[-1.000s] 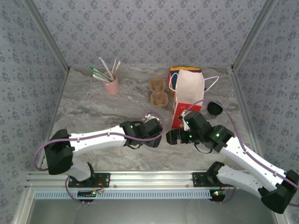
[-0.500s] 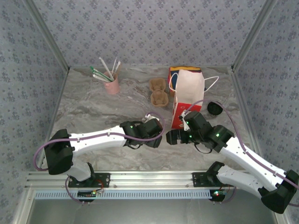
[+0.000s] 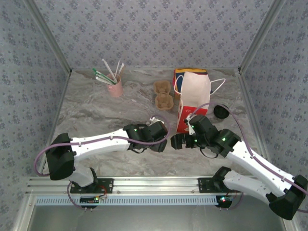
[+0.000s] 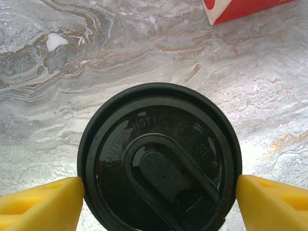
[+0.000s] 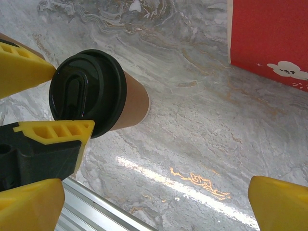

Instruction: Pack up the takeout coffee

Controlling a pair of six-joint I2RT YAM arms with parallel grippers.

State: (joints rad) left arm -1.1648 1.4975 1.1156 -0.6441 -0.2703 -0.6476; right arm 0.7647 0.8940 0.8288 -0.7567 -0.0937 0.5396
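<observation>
The takeout coffee (image 4: 159, 163), a tan paper cup with a round black lid, stands upright on the marble table (image 4: 144, 48). My left gripper (image 4: 160, 192) is open, one yellow finger on each side of the cup's lid; no squeeze shows. In the right wrist view the coffee (image 5: 120, 103) sits at the upper left with the left gripper's yellow fingers (image 5: 26, 65) flanking it. My right gripper (image 5: 156, 207) is wide open over bare table, just right of the coffee. From above, the left gripper (image 3: 156, 134) covers the cup and the right gripper (image 3: 177, 141) faces it.
A white and red paper bag (image 3: 192, 98) with handles stands open behind the grippers. Brown pulp cup trays (image 3: 162, 95) lie left of it, a loose black lid (image 3: 220, 111) to its right. A pink cup of straws (image 3: 114, 87) is at the back left. The metal rail (image 5: 96, 211) is close.
The left gripper's jaws have spread slightly wider around the cup. Both arms have stayed almost still.
</observation>
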